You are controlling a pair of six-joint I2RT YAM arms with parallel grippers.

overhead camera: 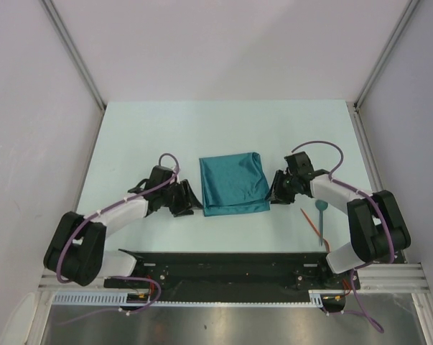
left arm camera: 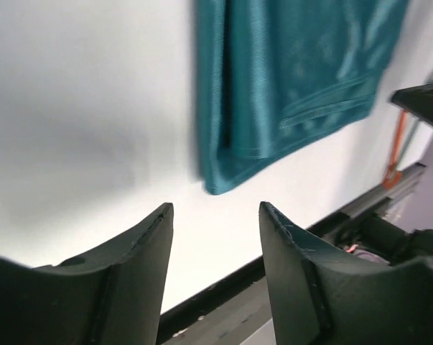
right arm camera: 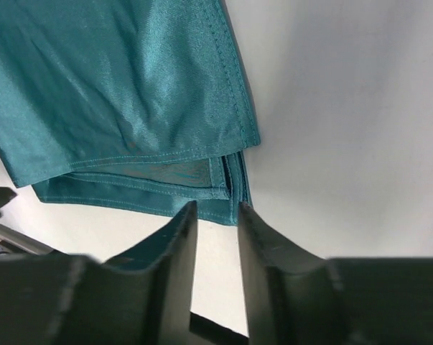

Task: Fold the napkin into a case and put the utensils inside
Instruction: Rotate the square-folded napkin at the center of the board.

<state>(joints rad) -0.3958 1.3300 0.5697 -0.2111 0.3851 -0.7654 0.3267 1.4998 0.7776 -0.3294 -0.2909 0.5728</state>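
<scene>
The teal napkin (overhead camera: 234,185) lies folded into a squarish stack at the table's middle. My left gripper (overhead camera: 190,200) sits just off its left edge. In the left wrist view that gripper (left arm camera: 215,212) is open and empty, with the napkin (left arm camera: 295,79) a short way ahead of the tips. My right gripper (overhead camera: 273,192) is at the napkin's near right corner. Its jaws (right arm camera: 217,208) stand open with a narrow gap, and the tips reach the layered corner of the napkin (right arm camera: 123,93). A thin orange-red utensil (overhead camera: 311,222) lies on the table right of the napkin, and it shows again in the left wrist view (left arm camera: 397,144).
A small teal spoon-like utensil (overhead camera: 321,215) lies beside the orange one, near the right arm's elbow. The black base rail (overhead camera: 223,262) runs along the near edge. White walls and metal posts (overhead camera: 76,57) enclose the table.
</scene>
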